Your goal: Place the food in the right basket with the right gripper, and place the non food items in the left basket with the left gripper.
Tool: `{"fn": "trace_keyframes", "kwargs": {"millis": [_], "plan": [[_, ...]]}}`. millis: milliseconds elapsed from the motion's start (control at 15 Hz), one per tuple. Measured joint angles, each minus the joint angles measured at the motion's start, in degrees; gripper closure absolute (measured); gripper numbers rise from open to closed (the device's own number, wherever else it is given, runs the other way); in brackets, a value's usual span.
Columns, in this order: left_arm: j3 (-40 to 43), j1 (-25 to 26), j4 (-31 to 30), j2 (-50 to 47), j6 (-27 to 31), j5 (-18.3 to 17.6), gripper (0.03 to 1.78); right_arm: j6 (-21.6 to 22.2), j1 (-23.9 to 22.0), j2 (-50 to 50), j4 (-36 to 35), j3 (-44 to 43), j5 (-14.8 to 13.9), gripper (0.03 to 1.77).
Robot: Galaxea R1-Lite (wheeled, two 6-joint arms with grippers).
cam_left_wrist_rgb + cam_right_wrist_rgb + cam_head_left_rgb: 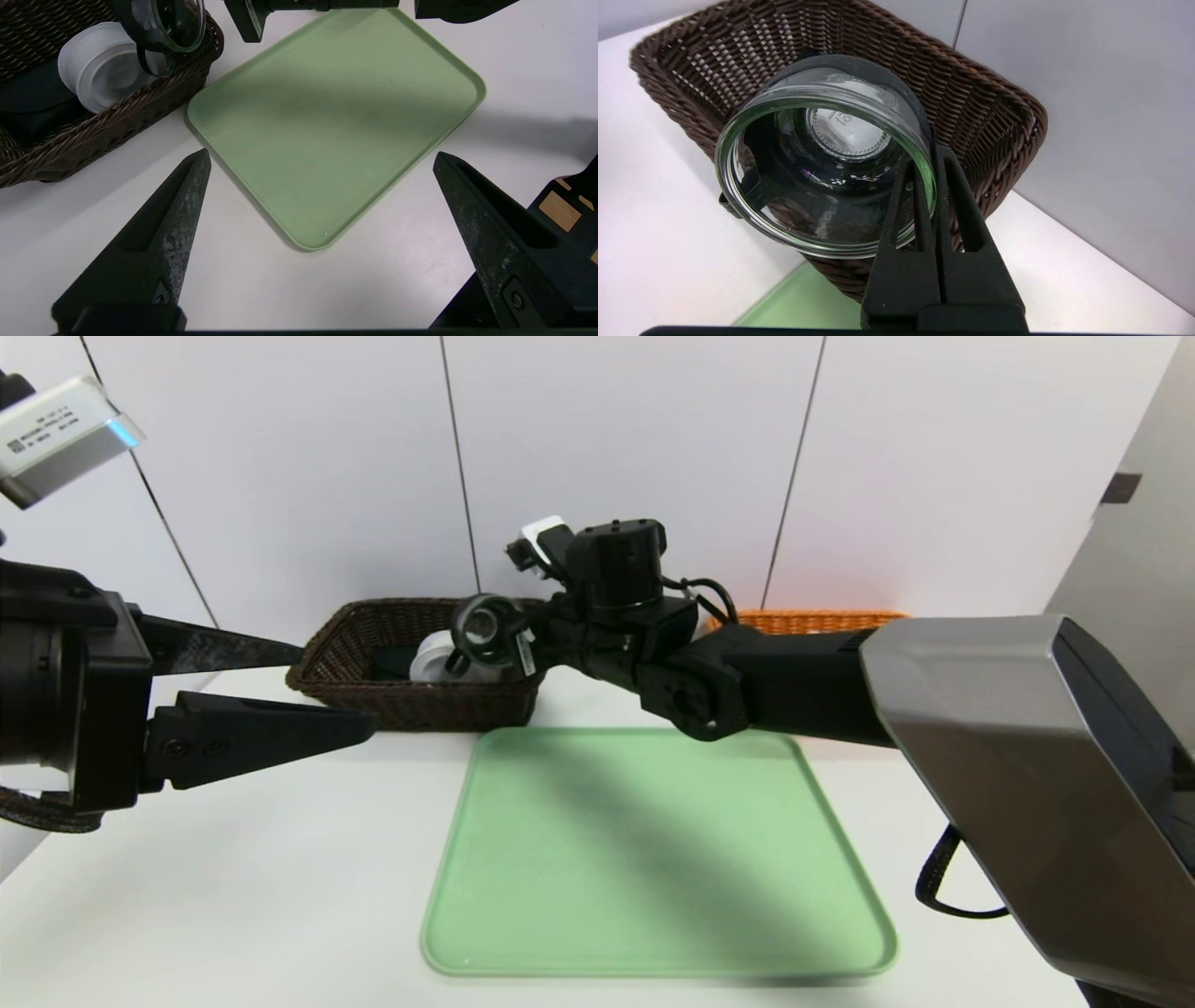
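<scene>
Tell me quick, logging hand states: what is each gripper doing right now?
Left gripper: open, empty, beside the green tray.
Right gripper: shut on the glass cup rim, at the dark brown basket.

two baskets (411,705) (812,619), one tray (653,859), one cup (822,158), one container (100,70).

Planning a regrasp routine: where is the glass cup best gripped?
Grip the glass cup by its thin rim wall, one finger inside and one outside, coming from its open mouth. The right pincer holds it this way above the dark brown basket; the round body looks too wide.
</scene>
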Motion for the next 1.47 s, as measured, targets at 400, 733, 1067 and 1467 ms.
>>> {"fn": "trace_keyframes", "kwargs": {"millis": [400, 733, 1067, 1467], "plan": [[0.02, 0.02, 0.0, -0.09, 0.07, 0.0, 0.12, 0.05, -0.49, 0.89, 0.0, -0.09, 0.01, 1.15], [0.02, 0.02, -0.02, -0.12, 0.1, 0.05, 0.12, -0.02, -0.72, 0.59, 0.06, -0.06, 0.23, 0.64], [-0.16, 1.0, -1.01, -0.15, 0.0, 0.21, 0.12, 0.16, -1.87, -2.73, 1.83, 0.05, -0.44, 0.38], [0.11, 5.83, -2.12, -2.44, -0.65, 0.22, 0.12, 1.62, -4.94, -13.78, 15.95, 0.35, -4.57, 0.23]]}}
